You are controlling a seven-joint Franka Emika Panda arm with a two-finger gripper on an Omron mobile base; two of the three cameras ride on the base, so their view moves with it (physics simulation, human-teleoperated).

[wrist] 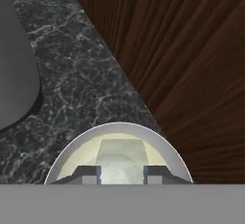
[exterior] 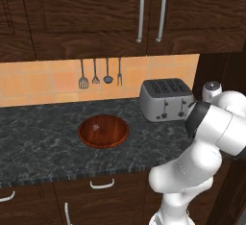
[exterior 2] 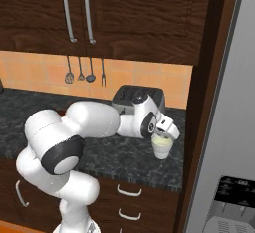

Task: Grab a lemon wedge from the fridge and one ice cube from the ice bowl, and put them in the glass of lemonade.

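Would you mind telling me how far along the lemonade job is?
In hand: the gripper holds the ice cube right over the glass of lemonade, not yet dropped. No lemon wedge is visible in the glass; whether it's already in, I cannot tell.

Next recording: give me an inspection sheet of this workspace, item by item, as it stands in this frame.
Surface: dark marbled counter, bare around the items.
Job's things: wooden bowl holds something small and pale, too small to identify; glass with pale yellow liquid stands near the counter's right end; ice cube is between the fingertips, over the glass; fridge with black dispenser panel, at right; lemon wedge, nothing seen.
Clutter: toaster against the backsplash.
Pincer: right above the glass, shut on the ice cube.
Cables: nothing seen.
Surroundings: four utensils hanging on the tiled backsplash; dark wood cabinets above and below.
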